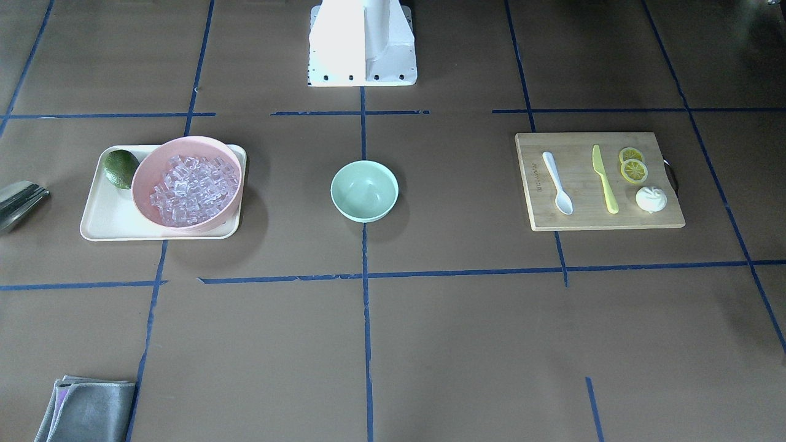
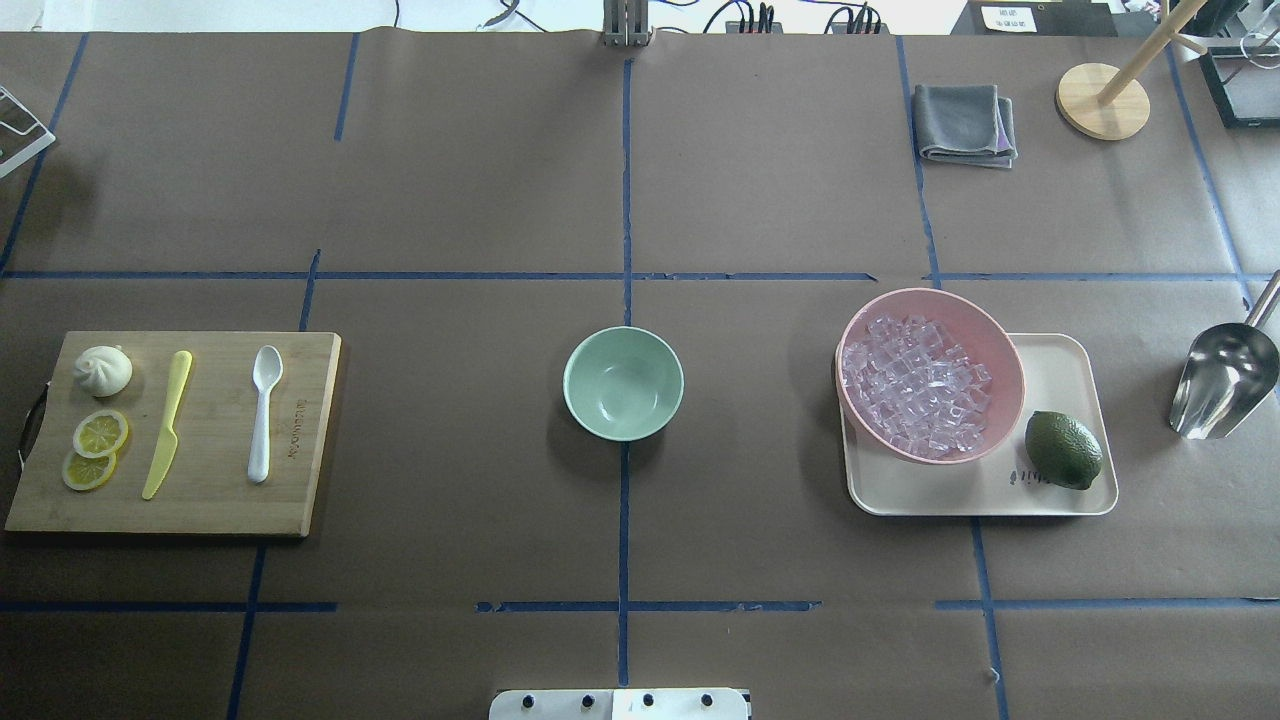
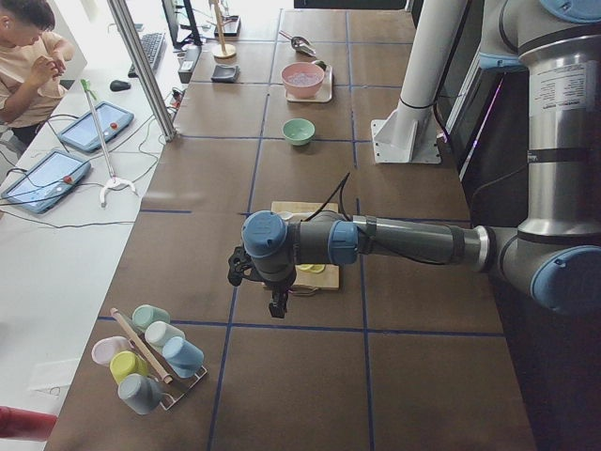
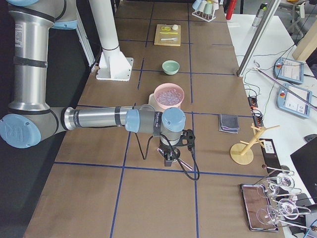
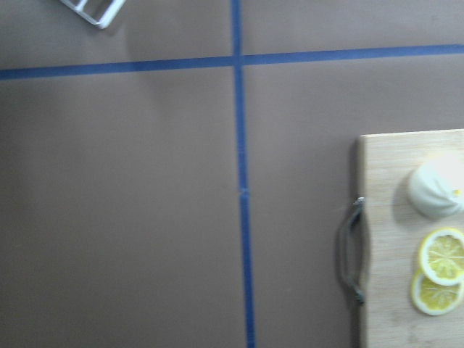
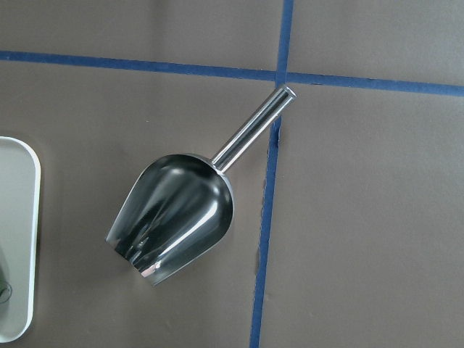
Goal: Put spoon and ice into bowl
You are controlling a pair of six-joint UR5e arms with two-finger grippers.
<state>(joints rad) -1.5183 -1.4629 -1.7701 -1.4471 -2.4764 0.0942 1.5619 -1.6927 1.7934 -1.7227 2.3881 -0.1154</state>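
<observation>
Currently, left arm (image 3: 404, 241) and right arm (image 4: 94, 119) stretched level over the table (image 2: 450, 200), left gripper (image 3: 279, 305) and right gripper (image 4: 169, 158) pointing down, open or closed unclear.

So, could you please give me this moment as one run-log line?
spoon: on cutting board; ice: in pink bowl; green bowl: empty; left hand: off board's end; right hand: above metal scoop

Left arm (image 3: 404, 242): forearm level, extending toward 9 o'clock in the exterior left view. Left gripper (image 3: 279, 308) points to 6 o'clock.

Right arm (image 4: 99, 119): forearm level, extending toward 3 o'clock in the exterior right view. Right gripper (image 4: 168, 158) points to 6 o'clock.

Jaw state cannot be determined for either gripper.
</observation>
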